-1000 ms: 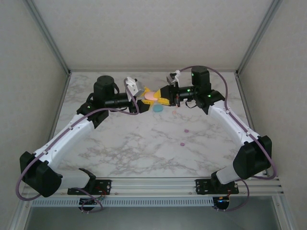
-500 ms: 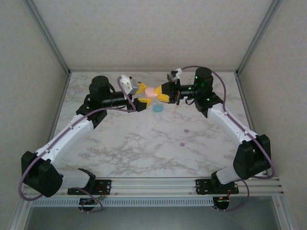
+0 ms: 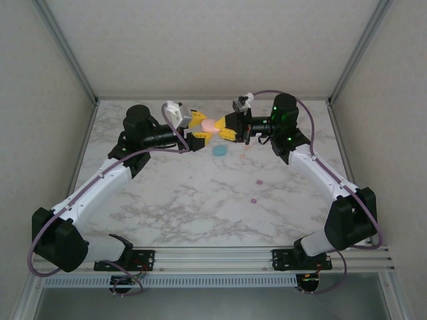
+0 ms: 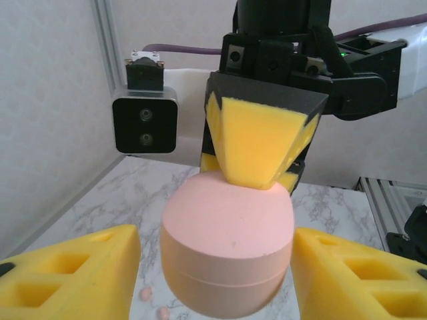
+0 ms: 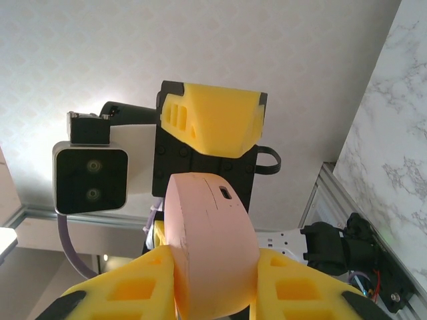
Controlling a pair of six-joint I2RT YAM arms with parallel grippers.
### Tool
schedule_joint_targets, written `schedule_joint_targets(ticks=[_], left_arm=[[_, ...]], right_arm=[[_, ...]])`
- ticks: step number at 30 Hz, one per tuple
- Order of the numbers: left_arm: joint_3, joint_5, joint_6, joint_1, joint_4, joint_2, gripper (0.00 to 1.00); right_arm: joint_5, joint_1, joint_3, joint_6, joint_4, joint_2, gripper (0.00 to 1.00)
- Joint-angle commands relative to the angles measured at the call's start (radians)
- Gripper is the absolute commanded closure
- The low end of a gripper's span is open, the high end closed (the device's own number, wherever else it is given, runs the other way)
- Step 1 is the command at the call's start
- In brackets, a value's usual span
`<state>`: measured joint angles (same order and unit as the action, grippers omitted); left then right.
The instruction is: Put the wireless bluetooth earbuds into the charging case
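Now that the left pincer (image 3: 199, 129) has widened and drawn back a touch, the top camera shows you the round peach-pink plastic charging case (image 3: 209, 125) hanging in the air, clamped by the right pincer (image 3: 222, 127) alone. Just below the case, a teal round disc (image 3: 219, 151) lies on the marble tabletop (image 3: 200, 200). Two tiny magenta-pink earbuds (image 3: 259, 181) sit well apart from the case, toward the arm bases.

From the left wrist, that pincer's yellow fingers (image 4: 73, 267) stand open on either side of the case, with a gap at the left one only. A right finger presses on the case's top, and tiny peach earbuds (image 4: 145, 293) lie on the marble beneath it.

From the right wrist, the right fingers squeeze the case edge-on.

The case looks closed to me, so nothing can go in yet. The release frees your left pincer to open it or fetch a bud.
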<state>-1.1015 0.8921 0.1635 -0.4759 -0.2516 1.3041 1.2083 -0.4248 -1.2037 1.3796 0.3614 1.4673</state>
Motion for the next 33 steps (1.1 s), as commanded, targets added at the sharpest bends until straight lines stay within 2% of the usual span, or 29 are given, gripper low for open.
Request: schedule_joint_targets(ticks=[1,20,33], left_arm=[[0.011,-0.011,-0.03,0.0,-0.043,-0.003,0.4],[0.026,-0.004,-0.069,-0.015,-0.094,0.0,0.39],[0.009,0.02,-0.045,-0.022,-0.046,0.017,0.42]], right_arm=[[0.021,0.005,0.003,-0.015,0.014,-0.042,0.83],[0.012,-0.012,-0.005,-0.012,0.025,-0.032,0.82],[0.005,-0.02,-0.005,0.004,0.054,-0.029,0.82]])
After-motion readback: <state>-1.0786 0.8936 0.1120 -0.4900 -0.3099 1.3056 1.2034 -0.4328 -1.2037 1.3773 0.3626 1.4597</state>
